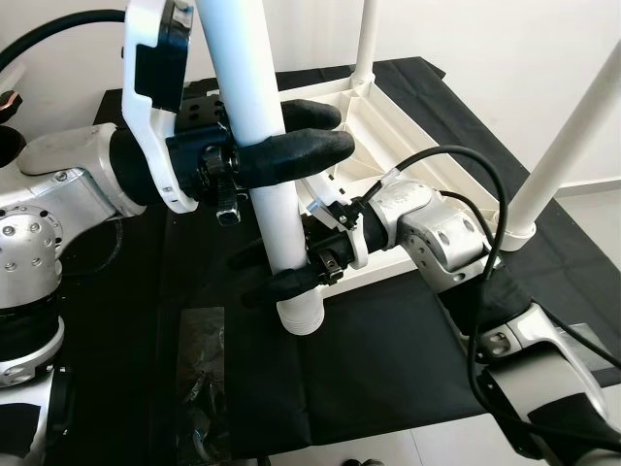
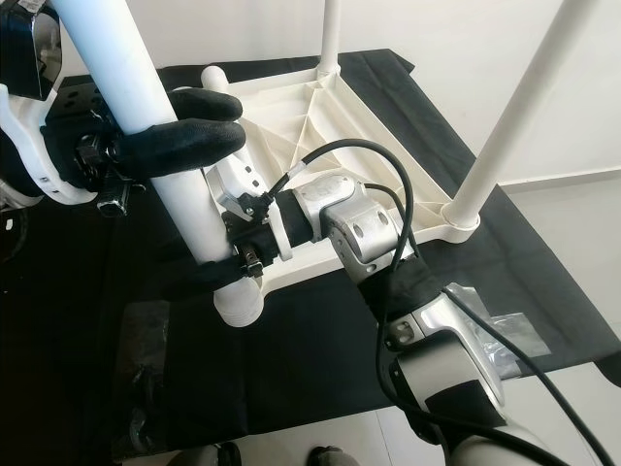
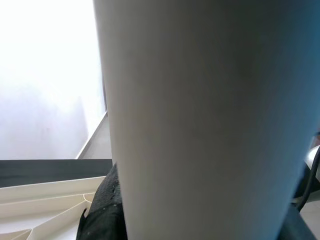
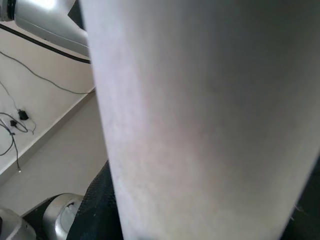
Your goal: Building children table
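A white table leg (image 1: 260,146) is held nearly upright in the air at the near corner of an upturned white children's table top (image 1: 408,146), which lies on a black cloth (image 1: 369,359). The left gripper (image 1: 291,131) clasps the leg high up, and the right gripper (image 1: 281,272) grips it just above its lower end. Two more white legs (image 1: 568,136) rise from the right-hand corners, and a clear plastic bag (image 1: 199,379) lies on the cloth nearby.

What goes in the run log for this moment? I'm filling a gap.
stage: fitting table leg | left gripper: shut on leg, upper | right gripper: shut on leg, lower | tabletop: upside down on black cloth
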Robot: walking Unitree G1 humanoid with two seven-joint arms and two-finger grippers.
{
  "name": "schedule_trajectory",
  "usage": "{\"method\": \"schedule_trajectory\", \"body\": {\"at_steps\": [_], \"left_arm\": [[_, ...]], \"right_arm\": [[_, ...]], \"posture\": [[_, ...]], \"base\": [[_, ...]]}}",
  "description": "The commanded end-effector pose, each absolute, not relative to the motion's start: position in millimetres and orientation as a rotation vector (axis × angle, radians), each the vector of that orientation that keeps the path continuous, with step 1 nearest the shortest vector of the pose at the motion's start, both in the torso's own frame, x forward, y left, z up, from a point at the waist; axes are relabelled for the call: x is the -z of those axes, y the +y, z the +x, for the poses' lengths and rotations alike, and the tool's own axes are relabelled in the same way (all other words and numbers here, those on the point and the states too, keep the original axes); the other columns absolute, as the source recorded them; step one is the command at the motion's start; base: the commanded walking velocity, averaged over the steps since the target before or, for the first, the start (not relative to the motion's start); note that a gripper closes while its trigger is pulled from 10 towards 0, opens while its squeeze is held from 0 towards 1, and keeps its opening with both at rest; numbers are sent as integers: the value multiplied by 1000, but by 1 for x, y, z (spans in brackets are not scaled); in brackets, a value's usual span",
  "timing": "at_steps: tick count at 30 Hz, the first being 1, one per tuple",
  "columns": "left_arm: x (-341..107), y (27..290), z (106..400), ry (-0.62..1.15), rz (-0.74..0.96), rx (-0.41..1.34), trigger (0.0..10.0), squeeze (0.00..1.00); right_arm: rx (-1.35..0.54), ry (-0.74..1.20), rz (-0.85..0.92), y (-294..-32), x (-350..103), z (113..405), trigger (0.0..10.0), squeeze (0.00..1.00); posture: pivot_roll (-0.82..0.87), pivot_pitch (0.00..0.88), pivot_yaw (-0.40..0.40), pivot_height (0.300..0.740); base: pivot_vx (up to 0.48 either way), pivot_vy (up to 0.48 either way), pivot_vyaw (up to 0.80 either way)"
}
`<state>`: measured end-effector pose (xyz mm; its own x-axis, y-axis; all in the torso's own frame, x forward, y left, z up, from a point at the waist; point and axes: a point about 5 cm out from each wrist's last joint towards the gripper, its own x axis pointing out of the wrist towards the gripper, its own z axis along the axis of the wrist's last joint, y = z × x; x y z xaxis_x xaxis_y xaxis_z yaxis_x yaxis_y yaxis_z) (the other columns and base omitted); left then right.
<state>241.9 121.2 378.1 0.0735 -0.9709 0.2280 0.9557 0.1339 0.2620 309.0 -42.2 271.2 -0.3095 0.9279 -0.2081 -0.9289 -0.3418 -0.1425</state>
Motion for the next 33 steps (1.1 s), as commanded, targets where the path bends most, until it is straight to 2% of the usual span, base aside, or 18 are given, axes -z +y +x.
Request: {"method": "schedule_trajectory", "body": {"at_steps": [1, 4, 5, 7, 8, 10, 13, 15, 16, 17, 18, 21, 23, 24, 30, 31, 32, 33], "left_arm": [[-388, 105, 230, -473, 54, 1557, 0, 0], [-389, 105, 230, -477, 50, 1553, 0, 0], [-390, 107, 230, -482, 39, 1522, 3647, 486], [-390, 107, 230, -482, 39, 1522, 3647, 486], [-392, 111, 230, -491, 17, 1481, 10000, 1000], [-395, 121, 232, -509, -6, 1413, 10000, 1000], [-393, 167, 244, -540, -64, 1143, 10000, 1000], [-393, 167, 244, -540, -64, 1143, 10000, 1000], [-390, 179, 248, -536, -78, 1073, 10000, 1000], [-377, 198, 256, -512, -98, 940, 10000, 1000], [-377, 198, 256, -512, -98, 940, 10000, 1000], [-333, 236, 255, -384, -109, 637, 10000, 1000], [-321, 240, 249, -350, -120, 596, 10000, 1000], [-307, 242, 243, -303, -119, 525, 10000, 1000], [-253, 229, 223, -144, -94, 314, 10000, 1000], [-241, 220, 217, -118, -96, 292, 10000, 765], [-232, 211, 211, -91, -70, 283, 10000, 0], [-225, 202, 207, -72, -59, 275, 10000, 0]], "right_arm": [[-1942, 19, -308, -23, -266, 302, 0, 0], [-1938, 18, -304, -23, -266, 302, 0, 0], [-1928, 17, -299, -24, -267, 302, 0, 0], [-1928, 17, -299, -24, -267, 302, 0, 0], [-1907, 12, -292, -25, -268, 304, 0, 0], [-1859, -10, -281, -28, -272, 310, 0, 0], [-1706, -67, -246, -41, -286, 329, 0, 0], [-1706, -67, -246, -41, -286, 329, 0, 0], [-1675, -75, -237, -44, -289, 333, 0, 0], [-1641, -91, -229, -53, -294, 338, 0, 0], [-1641, -91, -229, -53, -294, 338, 0, 0], [-1586, -130, -216, -73, -310, 347, 0, 0], [-1601, -142, -207, -76, -314, 347, 0, 0], [-1647, -153, -196, -79, -318, 344, 10000, 0], [-1826, -128, -235, -84, -318, 333, 10000, 0], [-1840, -118, -251, -82, -315, 334, 10000, 0], [-1850, -112, -268, -80, -313, 334, 10000, 0], [-1863, -104, -278, -79, -312, 333, 10000, 0]], "posture": [[-16, 130, 15, 740], [-17, 133, 14, 740], [-19, 135, 13, 740], [-19, 135, 13, 740], [-18, 141, 10, 740], [-20, 151, 8, 740], [-15, 187, 5, 740], [-15, 187, 5, 740], [-15, 187, 5, 740], [-6, 226, -1, 740], [-6, 226, -1, 740], [3, 279, -6, 740], [7, 309, -18, 740], [10, 337, -23, 740], [14, 385, -26, 740], [9, 414, -26, 740], [8, 429, -25, 740], [8, 433, -24, 740]], "base": [[0, 0, 0], [0, 0, 0], [0, 0, 0], [0, 0, 0], [0, 0, 0], [0, 0, 0], [0, 0, 0], [0, 0, 0], [0, 0, 0], [0, 0, 0], [0, 0, 0], [0, 0, 0], [0, 0, 0], [0, 0, 0], [0, 0, 0], [0, 0, 0], [0, 0, 0], [0, 0, 0]]}}
